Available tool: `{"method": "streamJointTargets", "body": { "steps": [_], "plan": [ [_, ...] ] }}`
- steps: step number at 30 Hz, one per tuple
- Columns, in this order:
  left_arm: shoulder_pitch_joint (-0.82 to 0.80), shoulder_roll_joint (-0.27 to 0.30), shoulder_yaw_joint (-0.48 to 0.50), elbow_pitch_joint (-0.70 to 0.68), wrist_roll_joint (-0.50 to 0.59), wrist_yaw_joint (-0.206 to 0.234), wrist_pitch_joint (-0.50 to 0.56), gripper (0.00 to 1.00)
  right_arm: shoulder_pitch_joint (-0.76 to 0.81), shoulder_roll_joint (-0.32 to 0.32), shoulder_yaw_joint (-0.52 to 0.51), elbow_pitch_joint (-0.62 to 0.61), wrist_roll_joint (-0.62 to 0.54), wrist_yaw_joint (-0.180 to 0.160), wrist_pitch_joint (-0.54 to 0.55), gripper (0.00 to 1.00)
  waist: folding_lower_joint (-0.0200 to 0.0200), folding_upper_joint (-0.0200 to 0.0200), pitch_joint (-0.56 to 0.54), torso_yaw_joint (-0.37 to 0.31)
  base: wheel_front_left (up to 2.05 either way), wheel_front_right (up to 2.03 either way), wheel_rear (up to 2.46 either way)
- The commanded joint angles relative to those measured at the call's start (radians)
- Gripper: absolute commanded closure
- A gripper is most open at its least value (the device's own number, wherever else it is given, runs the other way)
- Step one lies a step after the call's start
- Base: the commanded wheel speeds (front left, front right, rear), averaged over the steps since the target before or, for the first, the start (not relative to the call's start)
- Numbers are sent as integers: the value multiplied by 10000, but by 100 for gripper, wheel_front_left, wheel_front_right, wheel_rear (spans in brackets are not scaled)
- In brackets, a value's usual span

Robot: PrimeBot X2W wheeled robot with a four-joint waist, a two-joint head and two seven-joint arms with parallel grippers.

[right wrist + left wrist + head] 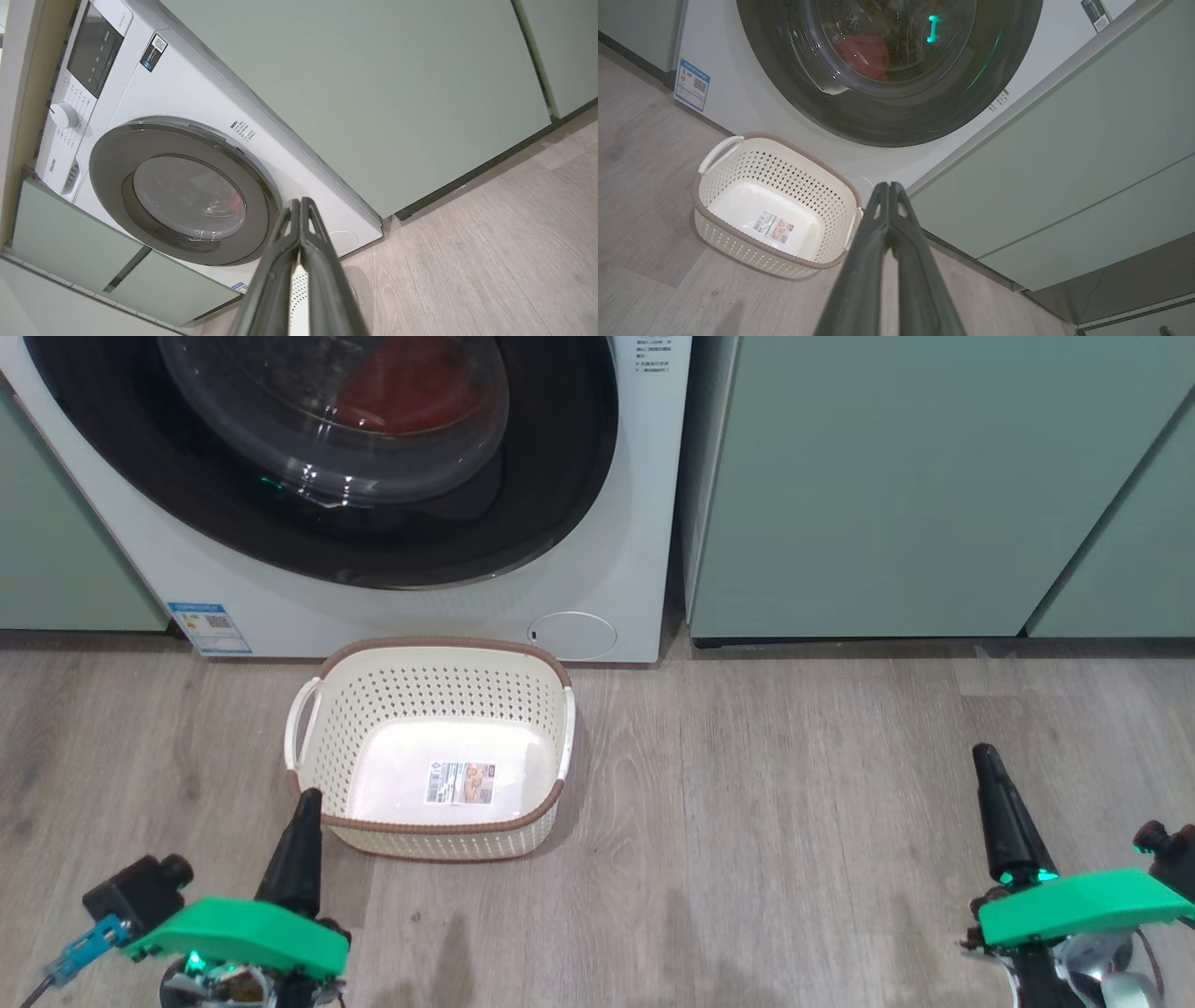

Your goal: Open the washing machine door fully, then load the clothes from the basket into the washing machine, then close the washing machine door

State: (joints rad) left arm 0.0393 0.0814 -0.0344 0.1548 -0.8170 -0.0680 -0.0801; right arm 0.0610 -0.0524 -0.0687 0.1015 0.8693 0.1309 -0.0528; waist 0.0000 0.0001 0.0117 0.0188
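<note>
The washing machine door (560, 457), large and round with a wide glossy black rim and a clear domed glass centre, sits shut against the white front-loading washing machine (644, 541). Bright red fabric clothes (401, 392) lie behind its glass. The small cream perforated plastic basket (439, 645) stands on the grey wood-look floor (794, 784) just before the machine, its labelled bottom showing. The left gripper (307, 801) and the right gripper (984, 756) each have their fingers pressed together, gripping nothing.
</note>
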Motion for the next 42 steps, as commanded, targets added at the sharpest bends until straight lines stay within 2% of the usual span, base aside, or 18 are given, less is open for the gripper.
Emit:
{"method": "streamJointTargets", "body": {
  "steps": [1,42],
  "plan": [
    [-520,23,243,-207,-372,-55,87,100,-577,-185,56,-240,380,-1,52,100,0,-1,-2,-5,0,0,0],
    [-1086,-143,941,457,-4921,-397,1156,100,-1223,-217,-31,748,4755,-1,840,100,0,-1,-52,-114,0,0,0]
  ]
}}
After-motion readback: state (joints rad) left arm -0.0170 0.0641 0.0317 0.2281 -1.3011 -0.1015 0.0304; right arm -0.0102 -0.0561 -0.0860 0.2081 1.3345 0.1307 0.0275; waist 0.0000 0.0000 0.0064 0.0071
